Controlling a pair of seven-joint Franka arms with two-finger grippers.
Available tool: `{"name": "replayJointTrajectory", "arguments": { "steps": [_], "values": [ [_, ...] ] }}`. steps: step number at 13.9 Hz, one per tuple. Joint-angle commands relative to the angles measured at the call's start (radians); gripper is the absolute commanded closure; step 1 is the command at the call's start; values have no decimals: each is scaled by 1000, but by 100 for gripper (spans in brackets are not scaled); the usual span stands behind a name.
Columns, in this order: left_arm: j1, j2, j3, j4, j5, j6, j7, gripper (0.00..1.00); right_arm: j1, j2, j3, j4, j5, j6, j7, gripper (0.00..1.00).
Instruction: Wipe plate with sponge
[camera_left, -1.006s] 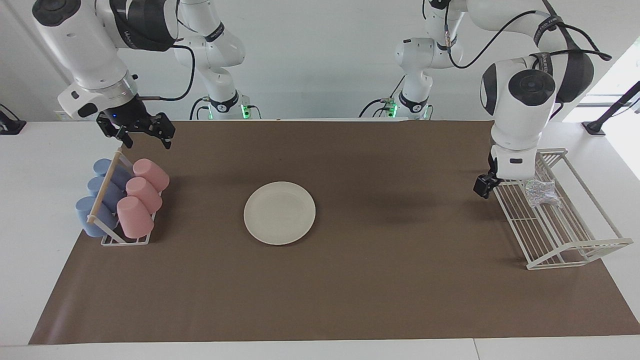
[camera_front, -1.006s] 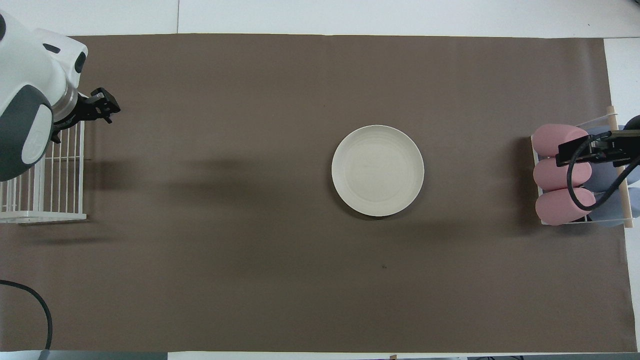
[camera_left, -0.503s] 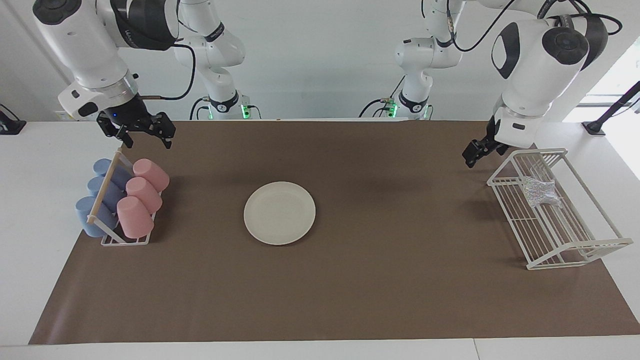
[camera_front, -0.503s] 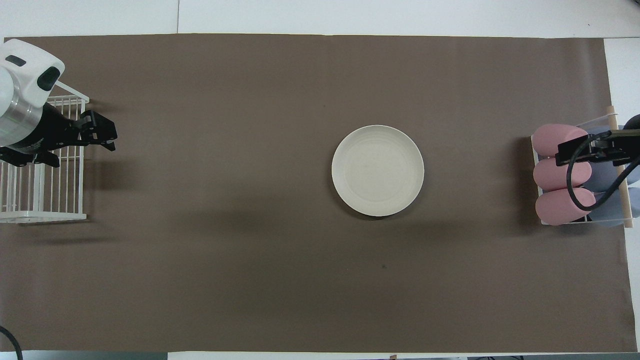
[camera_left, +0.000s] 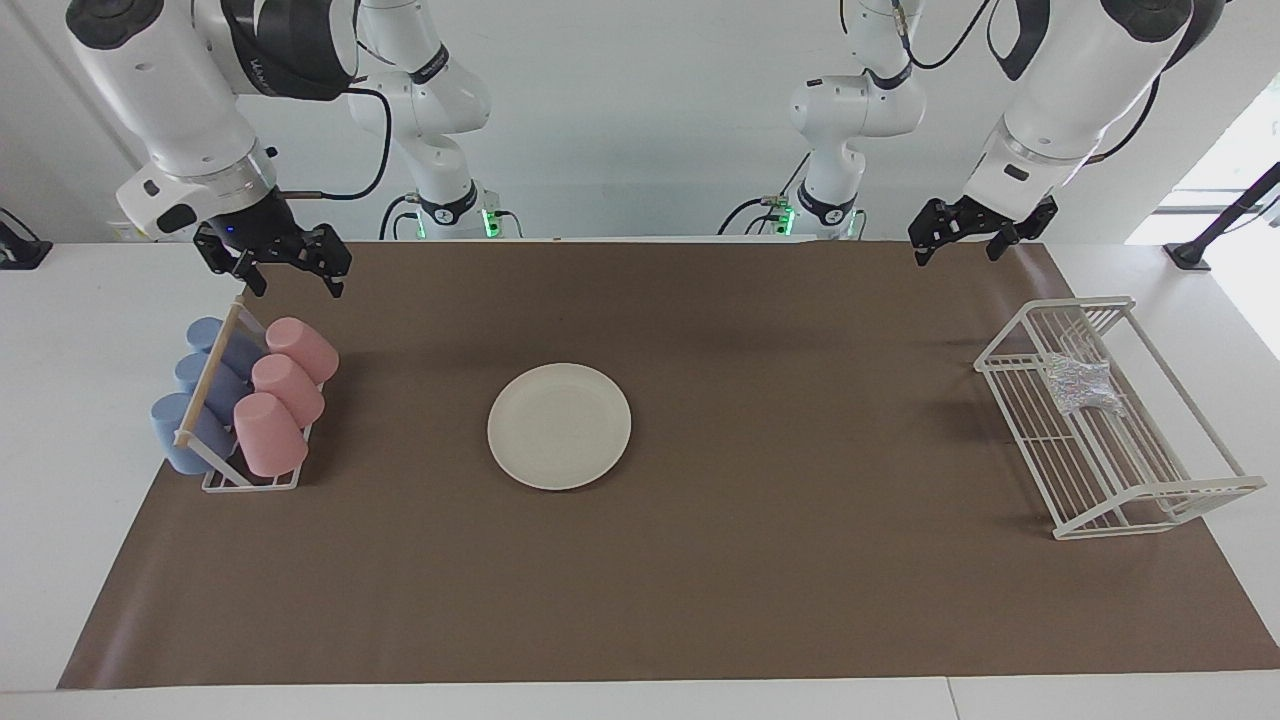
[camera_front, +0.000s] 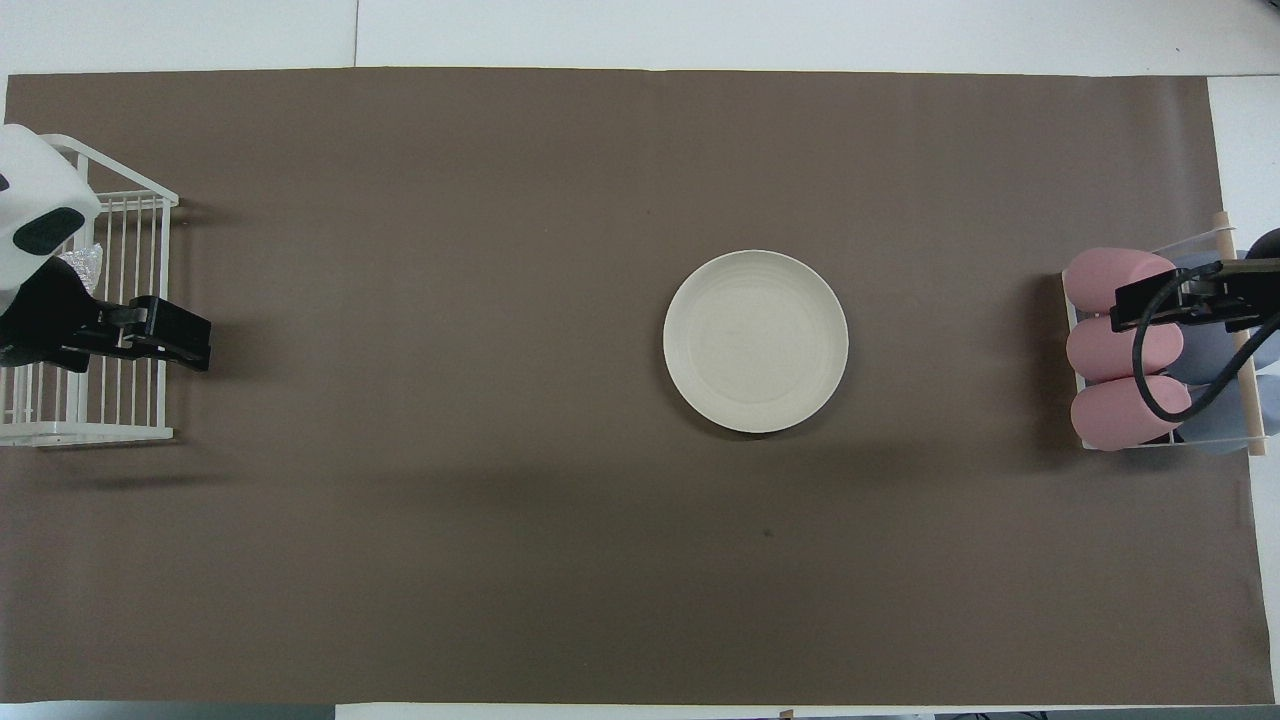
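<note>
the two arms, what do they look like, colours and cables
Both arms are glossy white with dark grey joint caps and bands bearing small lettering. Black cables loop along them. The left gripper and right gripper are black two-finger units; green lights glow at the bases.

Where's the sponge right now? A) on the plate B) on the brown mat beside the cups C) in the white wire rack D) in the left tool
C: the sponge lies inside the white wire rack at the left arm's end of the table, with the plate bare.
</note>
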Motion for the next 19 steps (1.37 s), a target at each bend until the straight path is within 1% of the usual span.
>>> {"name": "replayJointTrajectory", "arguments": {
  "steps": [1, 2, 3, 5, 7, 10, 19],
  "values": [
    [47, 9, 8, 18, -119, -21, 46, 0, 0, -8, 7, 3, -20, -5, 21, 0],
    [39, 9, 10, 55, -123, -32, 35, 0, 0, -6, 7, 3, -20, -5, 21, 0],
    [34, 10, 8, 61, -109, -48, 25, 0, 0, -6, 7, 4, -20, -5, 24, 0],
    [28, 4, 7, 42, -106, -23, -34, 0, 0, -7, 7, 3, -20, -5, 24, 0],
    [25, -5, 10, 14, -100, -7, -37, 0, 0, -6, 7, 3, -19, -5, 24, 0],
    [1, -7, 5, 8, 10, 17, -31, 0, 0, -6, 8, 4, -13, -5, 24, 0],
    [13, -8, 10, 8, 3, 33, -45, 0, 2, -12, 11, 4, -13, -3, 24, 0]
  ]
}}
